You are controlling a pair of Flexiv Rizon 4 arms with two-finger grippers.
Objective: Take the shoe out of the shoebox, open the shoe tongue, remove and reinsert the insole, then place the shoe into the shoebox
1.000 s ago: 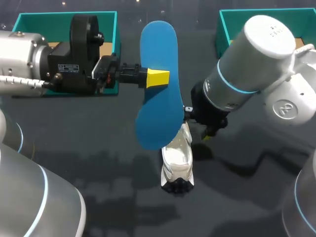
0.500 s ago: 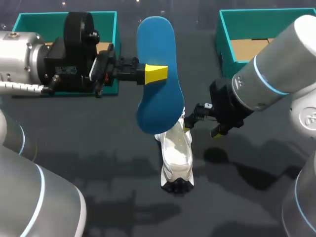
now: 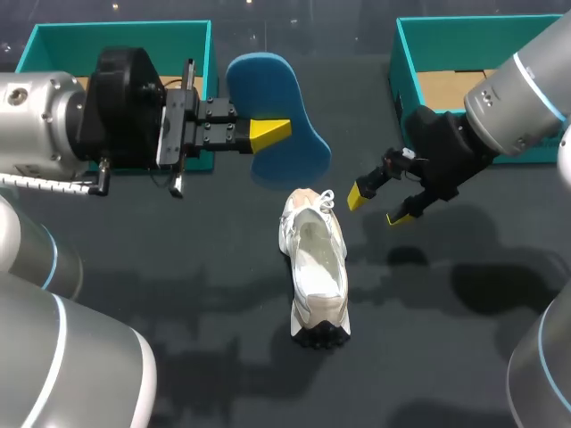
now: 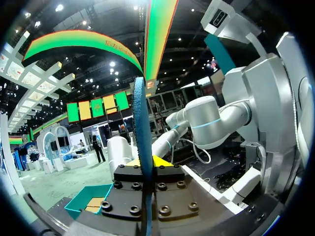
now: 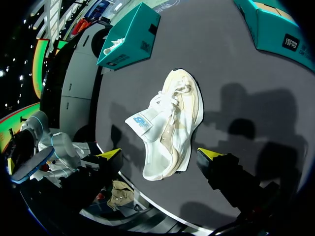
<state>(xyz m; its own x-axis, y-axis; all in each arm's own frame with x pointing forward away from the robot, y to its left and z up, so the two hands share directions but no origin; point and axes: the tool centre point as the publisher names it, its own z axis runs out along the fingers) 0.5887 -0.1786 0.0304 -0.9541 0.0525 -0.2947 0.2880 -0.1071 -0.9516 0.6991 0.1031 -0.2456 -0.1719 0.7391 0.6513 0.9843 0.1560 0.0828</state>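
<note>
Now left gripper [image 3: 271, 133] clamped on blue insole [image 3: 302, 147], right gripper [image 3: 376, 206] open beside white shoe [image 3: 318, 267], blue tag [image 5: 140, 121] on it, left box [image 3: 116, 29] and right box [image 3: 403, 55] teal, brown floors showing

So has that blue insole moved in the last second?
Yes. The blue insole, in the left gripper, has pulled back from the shoe toward the left shoebox; its end no longer overlaps the shoe.

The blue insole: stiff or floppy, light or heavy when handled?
Probably light: the left tool holds the blue insole aloft with one pinch. Likely fairly stiff: edge-on in the left wrist view it stands almost straight, unsupported. It looks thin, so may flex if pushed.
</note>
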